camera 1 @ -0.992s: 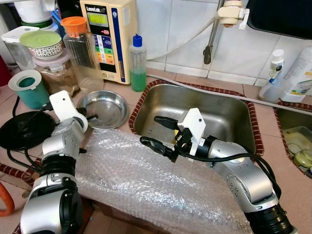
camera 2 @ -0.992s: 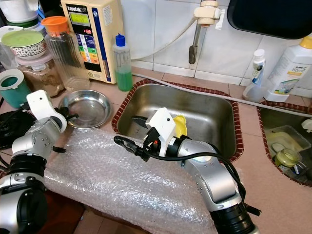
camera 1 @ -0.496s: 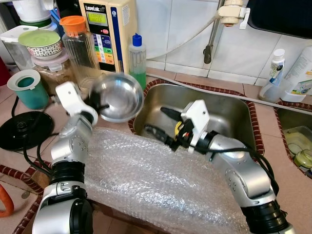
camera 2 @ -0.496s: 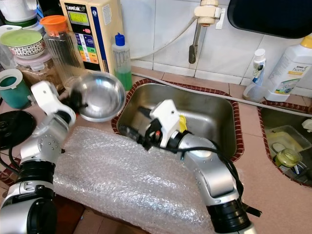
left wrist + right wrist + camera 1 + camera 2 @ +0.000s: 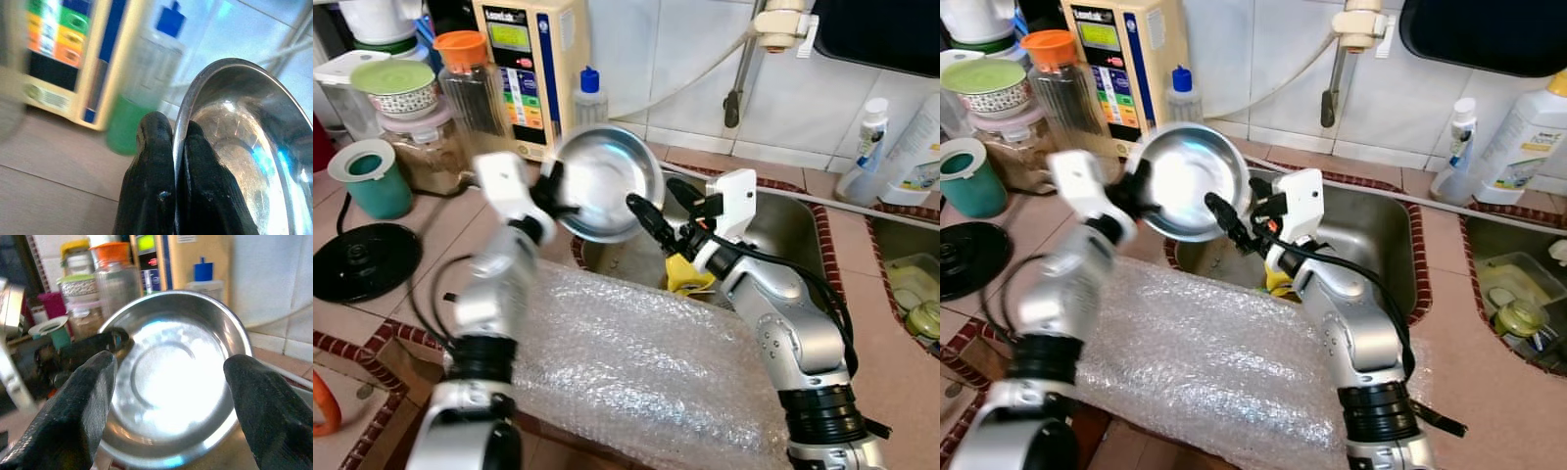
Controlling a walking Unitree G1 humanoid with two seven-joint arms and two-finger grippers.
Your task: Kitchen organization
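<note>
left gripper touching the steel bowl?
Touching. In the left wrist view, the left gripper has its fingers pinched on the steel bowl rim, one each side.

I see the bowl (image 5: 599,183), a shallow round steel dish with a flat bottom and a bright, glaring inside. It is off the counter, tilted nearly on edge with its hollow facing my right arm. My left gripper (image 5: 177,147) pinches its rim, one finger on each face. It hangs above the sink's (image 5: 790,227) left rim.
</note>
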